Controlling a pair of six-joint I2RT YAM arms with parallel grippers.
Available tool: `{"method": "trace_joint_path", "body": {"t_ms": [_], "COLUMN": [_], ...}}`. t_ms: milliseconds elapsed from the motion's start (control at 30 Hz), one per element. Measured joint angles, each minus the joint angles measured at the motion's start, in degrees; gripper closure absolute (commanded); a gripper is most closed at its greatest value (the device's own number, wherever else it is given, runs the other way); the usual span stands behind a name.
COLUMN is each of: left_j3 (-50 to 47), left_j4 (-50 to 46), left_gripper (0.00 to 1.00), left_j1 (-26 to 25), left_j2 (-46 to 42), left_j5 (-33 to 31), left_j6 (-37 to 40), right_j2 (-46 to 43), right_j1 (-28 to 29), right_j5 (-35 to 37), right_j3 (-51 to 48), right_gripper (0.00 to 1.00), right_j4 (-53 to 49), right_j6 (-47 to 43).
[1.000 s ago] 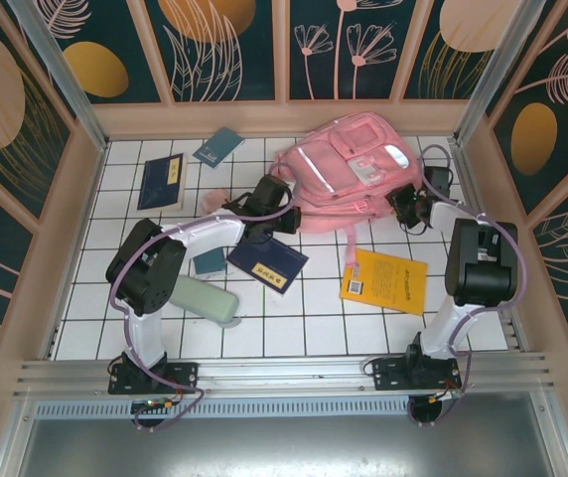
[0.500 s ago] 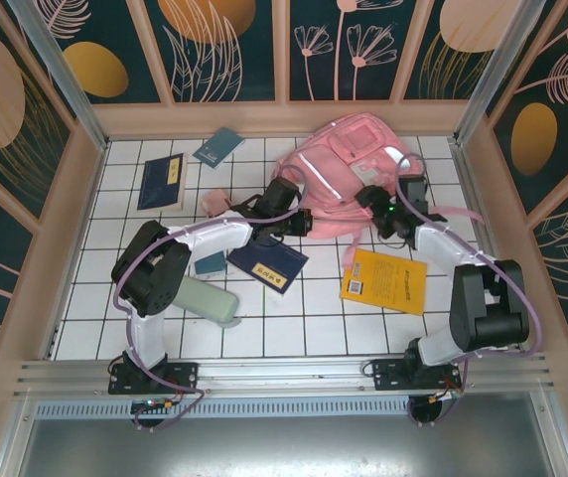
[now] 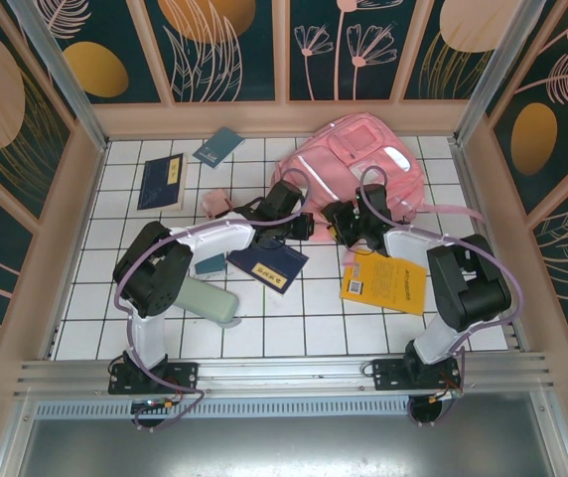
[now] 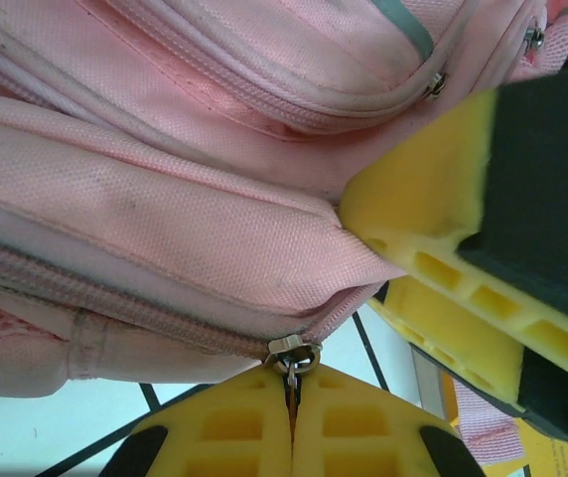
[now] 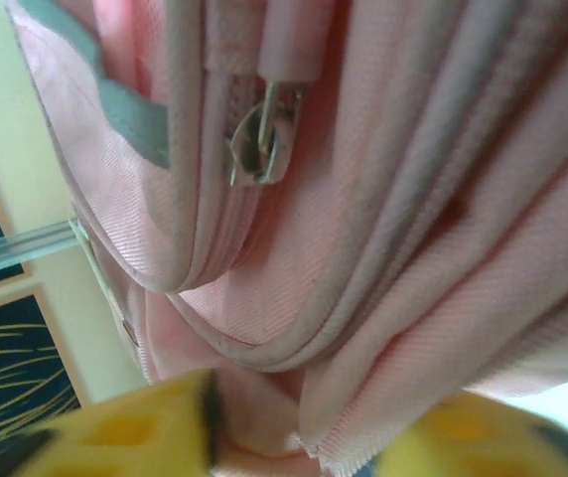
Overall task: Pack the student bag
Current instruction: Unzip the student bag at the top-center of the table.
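I saw the student bag [image 3: 358, 164] lying at the far right of the tiled bench [image 3: 304, 308], its near edge toward the arms. The left claw [image 4: 292, 397] was pressed together on the zipper pull [image 4: 292, 360] at that edge. Just beside it, the right claw [image 5: 294, 442] was closing on a fold of the bag's pink fabric between its yellow fingers [image 4: 433, 199]. A yellow book [image 3: 385, 281] lay near the bag.

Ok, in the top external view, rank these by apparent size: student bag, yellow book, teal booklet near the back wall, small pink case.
1. student bag
2. yellow book
3. teal booklet
4. small pink case
All lie on the table, so nearness barely matters.
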Motion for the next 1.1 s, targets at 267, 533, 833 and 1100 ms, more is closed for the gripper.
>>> {"method": "trace_joint_path", "body": {"t_ms": [267,533,833,1100], "left_j3": [1.1,4.0,12.6,-0.7], "left_j4": [-4.3,-8.8,-13.6,-9.4], "left_gripper": [1.0,1.0,1.0,1.0], "left_j1": [-0.7,5.2,11.6,11.6], "left_j2": [0.0,0.8,7.4,-4.8], "left_j5": [-5.5,-4.2,-3.6,-2.8], "left_j6": [1.6,6.7,11.2,10.6], "right_j2": [-1.1,-5.8,-7.8,-3.4], "right_j1": [-0.5,-3.7,-6.8,-7.1], "right_j5": [1.5,0.3,-0.3,-2.8], "right_j3": [0.6,-2.0,-1.6,5.0], "right_gripper": [1.0,1.0,1.0,1.0], "right_j4": [-5.5,-6.7,-7.8,-14.4], "right_j6": [-1.0,-4.5,-9.4,-16.9]}}
